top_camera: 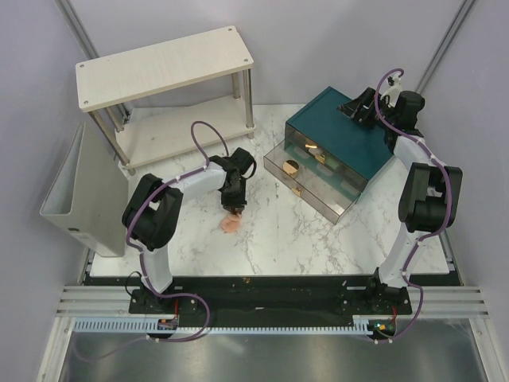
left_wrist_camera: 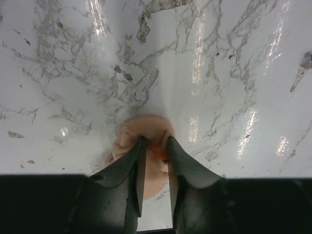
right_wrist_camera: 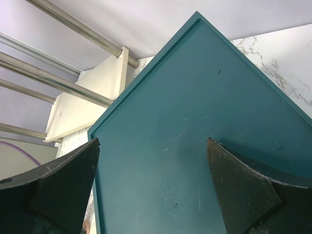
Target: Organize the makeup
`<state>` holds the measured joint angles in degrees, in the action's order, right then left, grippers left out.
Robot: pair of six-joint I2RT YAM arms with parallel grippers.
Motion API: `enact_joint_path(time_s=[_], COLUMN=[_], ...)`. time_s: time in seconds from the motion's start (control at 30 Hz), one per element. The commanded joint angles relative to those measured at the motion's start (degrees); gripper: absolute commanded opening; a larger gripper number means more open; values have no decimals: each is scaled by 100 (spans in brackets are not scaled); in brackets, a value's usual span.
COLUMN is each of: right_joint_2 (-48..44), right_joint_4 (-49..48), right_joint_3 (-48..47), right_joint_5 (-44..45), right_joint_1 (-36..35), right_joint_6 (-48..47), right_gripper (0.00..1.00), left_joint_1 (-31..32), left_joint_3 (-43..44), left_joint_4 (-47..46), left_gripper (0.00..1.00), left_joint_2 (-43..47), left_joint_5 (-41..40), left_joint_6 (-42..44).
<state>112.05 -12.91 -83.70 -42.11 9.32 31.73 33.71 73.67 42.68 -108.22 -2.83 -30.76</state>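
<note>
A peach-pink makeup sponge [top_camera: 232, 224] lies on the marble table left of centre. My left gripper [top_camera: 234, 204] points down onto it. In the left wrist view the two dark fingers [left_wrist_camera: 131, 165] pinch the sponge [left_wrist_camera: 146, 126], which bulges around their tips, so the left gripper [left_wrist_camera: 156, 144] is shut on it. A round gold-rimmed pot [top_camera: 292, 167] sits in a pulled-out clear drawer of the teal box. My right gripper [top_camera: 359, 107] hovers over the box's far corner, and in the right wrist view it [right_wrist_camera: 153, 141] stands wide open with nothing between its fingers.
The teal box [top_camera: 342, 131] stands at back right with its lower clear drawer [top_camera: 314, 189] pulled out toward the centre; its flat top [right_wrist_camera: 195, 122] fills the right wrist view. A white two-tier shelf [top_camera: 163, 68] stands at back left. A grey bin [top_camera: 75, 195] sits on the table at its left edge.
</note>
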Motion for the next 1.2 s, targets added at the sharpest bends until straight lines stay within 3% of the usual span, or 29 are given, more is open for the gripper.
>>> enact_joint_path(time_s=[0.0, 0.07, 0.13, 0.37, 0.53, 1.07, 1.17], right_joint_2=[63, 63, 71, 80, 71, 63, 54], right_joint_4=[447, 447, 456, 456, 464, 491, 482], right_joint_3=[161, 170, 170, 170, 187, 214, 223], right_joint_5=[-70, -69, -70, -78, -61, -61, -69], right_joint_1=[-53, -53, -53, -53, -53, -62, -62], right_joint_6=[-35, -26, -35, -35, -35, -26, -26], right_gripper=[98, 98, 98, 98, 98, 98, 98], left_joint_1=[-14, -14, -14, -5, 74, 856, 918], left_joint_3=[25, 77, 130, 586, 1614, 5261, 5517], left_joint_4=[-216, -198, -189, -93, -40, 30, 30], left_gripper=[24, 6, 2, 2, 2, 9, 23], left_joint_2=[29, 56, 117, 372, 399, -1868, -2176], left_joint_5=[72, 98, 99, 186, 590, 2488, 2612], left_joint_6=[-79, -44, -26, -17, 53, -131, -237])
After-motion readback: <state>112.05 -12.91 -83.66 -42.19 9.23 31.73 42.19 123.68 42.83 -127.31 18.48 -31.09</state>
